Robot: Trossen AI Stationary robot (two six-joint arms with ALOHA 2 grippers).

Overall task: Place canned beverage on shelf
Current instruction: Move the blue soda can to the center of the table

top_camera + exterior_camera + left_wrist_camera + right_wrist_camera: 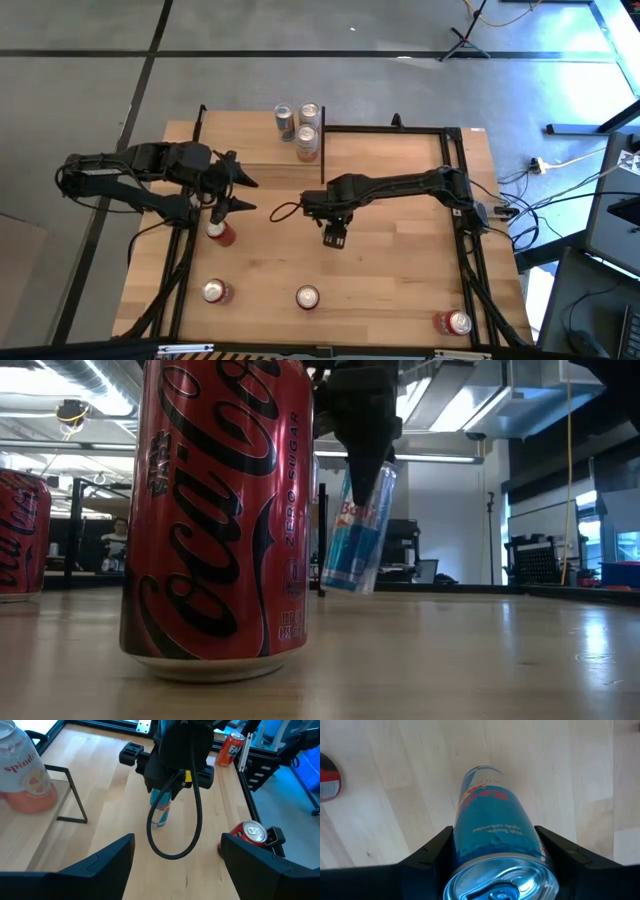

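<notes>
The right gripper [495, 865] had its fingers clamped on the slim blue-and-silver energy-drink can [487, 825], pinching it just under the rim. In the low view the can [358, 530] hung tilted, its base seemingly clear of the light-wood bench [400, 250], though only just. From above, the gripper [334, 234] sat near mid-bench, and the small raised light-wood shelf with thin black posts [255, 150] lay well apart from it, toward the bench's far edge, with three cans [300, 125] already crowded at its right end.

The carry looked barely begun. By my read, the sound move was to lift higher first, so the base would clear the shelf's edge, then bring the can level before setting it down; a tilted can landing on one edge could topple. The free board left of the standing cans seemed the safer landing spot.

The left gripper [240, 195] waited over the bench's left side, fingers [100, 865] spread apart, a red cola can [220, 233] just beside it. Swinging too wide could clip that arm.
</notes>
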